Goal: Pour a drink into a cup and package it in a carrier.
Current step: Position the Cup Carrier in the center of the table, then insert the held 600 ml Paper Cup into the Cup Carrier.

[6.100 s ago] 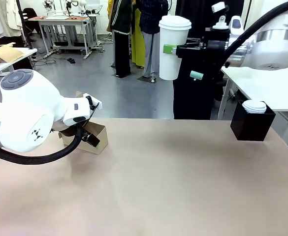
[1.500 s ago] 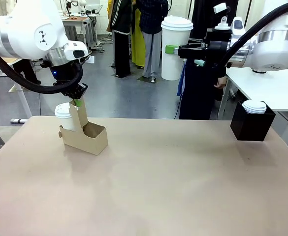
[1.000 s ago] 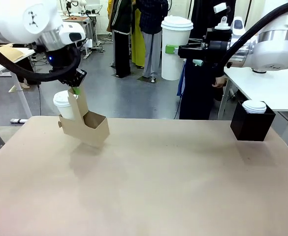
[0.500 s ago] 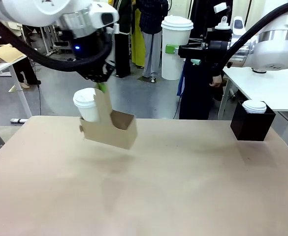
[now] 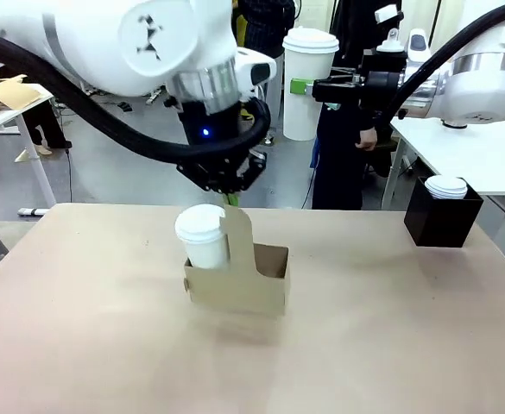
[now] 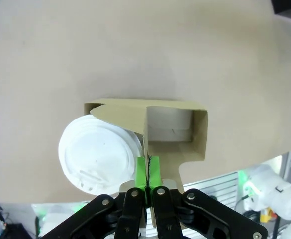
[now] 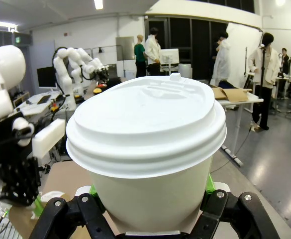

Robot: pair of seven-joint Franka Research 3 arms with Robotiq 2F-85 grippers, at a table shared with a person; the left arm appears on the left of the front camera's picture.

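Two grips: left gripper [image 6: 147, 173] jaws pinch the carrier [image 5: 239, 289] by its handle tab [image 5: 239, 226], apparently just above the table [image 5: 390, 328] at its middle. One lidded cup [image 5: 202, 233] sits in one hole. Right gripper [image 7: 147, 216] clamps the second cup [image 5: 306, 82], held high and well apart. That cup must still go into the empty hole. Lid box [image 5: 442, 220] stands far right, and nothing blocks the way.

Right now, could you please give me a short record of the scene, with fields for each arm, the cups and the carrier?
left jaws: shut from above on the handle tab of the carrier
carrier: upright, apparently hanging just above the table
carrier holes: one holds a lidded cup; the other is empty
right jaws: shut on a second lidded cup, held high and upright
black box: on the table's far right, white lids inside
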